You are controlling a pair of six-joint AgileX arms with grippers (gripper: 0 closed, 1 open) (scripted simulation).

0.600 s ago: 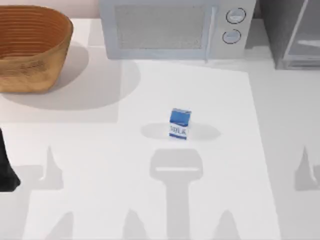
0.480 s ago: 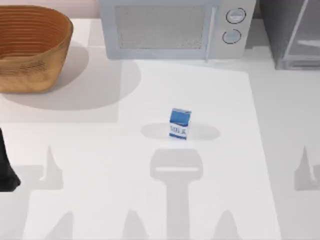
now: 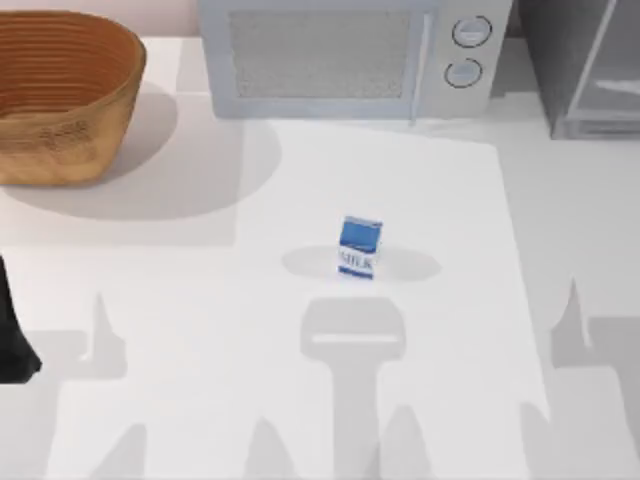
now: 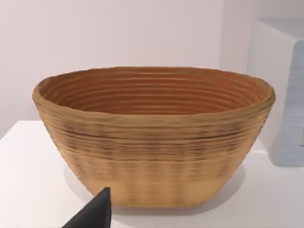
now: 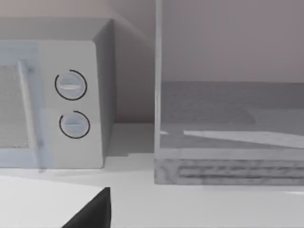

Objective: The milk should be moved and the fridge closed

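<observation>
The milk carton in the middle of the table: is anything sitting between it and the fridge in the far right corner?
Nothing visible does. The milk stands alone on the white mat, with bare table between it and the fridge. The microwave sits beside the fridge, left of that path, and the basket is far off at the left.

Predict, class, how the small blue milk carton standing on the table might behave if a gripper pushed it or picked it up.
The milk stands upright, taller than its base, so a push near the gable top would probably tip it rather than slide it. Its flat sides should suit a two-finger pinch, and a boxy carton is unlikely to roll. It looks small beside the basket, so it is probably light.
</observation>
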